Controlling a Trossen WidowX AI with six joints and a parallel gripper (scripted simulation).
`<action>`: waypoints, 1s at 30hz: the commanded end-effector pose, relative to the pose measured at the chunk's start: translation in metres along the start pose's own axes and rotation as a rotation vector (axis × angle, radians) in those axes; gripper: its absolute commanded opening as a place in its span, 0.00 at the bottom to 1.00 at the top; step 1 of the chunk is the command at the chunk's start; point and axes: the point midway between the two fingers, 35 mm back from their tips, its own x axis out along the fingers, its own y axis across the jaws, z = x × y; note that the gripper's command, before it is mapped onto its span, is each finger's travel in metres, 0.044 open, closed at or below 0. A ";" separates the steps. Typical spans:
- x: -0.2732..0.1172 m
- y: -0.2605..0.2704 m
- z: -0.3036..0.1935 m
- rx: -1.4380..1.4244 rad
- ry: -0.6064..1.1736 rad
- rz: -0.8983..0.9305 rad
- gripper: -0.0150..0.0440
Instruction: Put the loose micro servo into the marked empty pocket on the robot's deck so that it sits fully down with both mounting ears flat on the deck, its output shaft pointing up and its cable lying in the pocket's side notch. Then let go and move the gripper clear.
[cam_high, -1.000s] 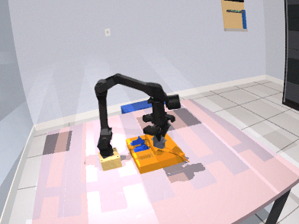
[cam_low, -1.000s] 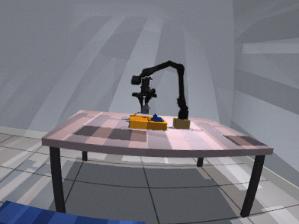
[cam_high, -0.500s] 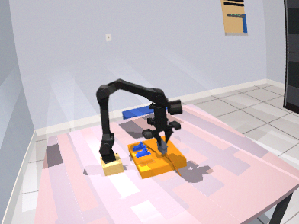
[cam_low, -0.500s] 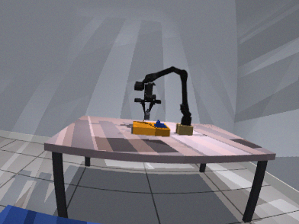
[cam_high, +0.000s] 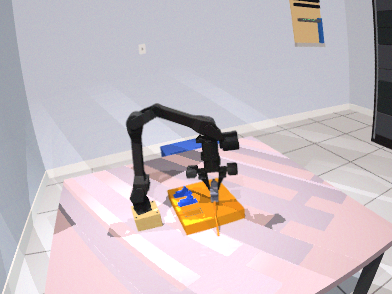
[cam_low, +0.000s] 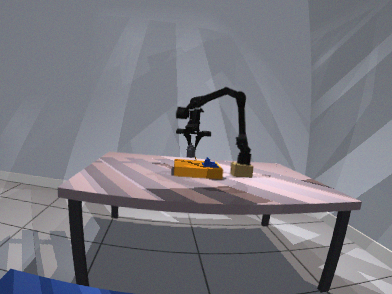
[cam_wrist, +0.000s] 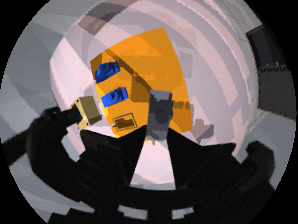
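Grey micro servo (cam_high: 214, 192) (cam_low: 190, 150) (cam_wrist: 160, 116): held in the air above the deck, off to one side of the marked pocket, not seated
Fingers (cam_high: 221, 180) (cam_low: 187, 139): closed on the servo, one on each side
Orange cable (cam_high: 217, 220): hanging down past the deck's edge in the top view, outside the pocket
Output shaft: direction too unclear to tell
Marked pocket (cam_high: 194, 213) (cam_wrist: 124, 122): outlined in dark, unfilled, in line with two blue servos (cam_high: 186, 196) (cam_low: 209, 163) (cam_wrist: 115, 96)
Orange deck (cam_high: 227, 210) (cam_low: 187, 169) (cam_wrist: 162, 52): lying flat on the tabletop (cam_high: 100, 200) (cam_low: 150, 196) (cam_wrist: 65, 80), near the arm's tan base (cam_high: 148, 219) (cam_low: 242, 170) (cam_wrist: 89, 112)
Blue bar (cam_high: 179, 147): beyond the deck in the top view
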 end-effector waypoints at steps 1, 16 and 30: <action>-0.001 -0.001 0.000 0.160 0.001 -0.002 0.25; -0.001 -0.001 0.000 0.678 0.000 -0.002 0.25; -0.001 -0.001 0.000 1.156 -0.001 -0.002 0.25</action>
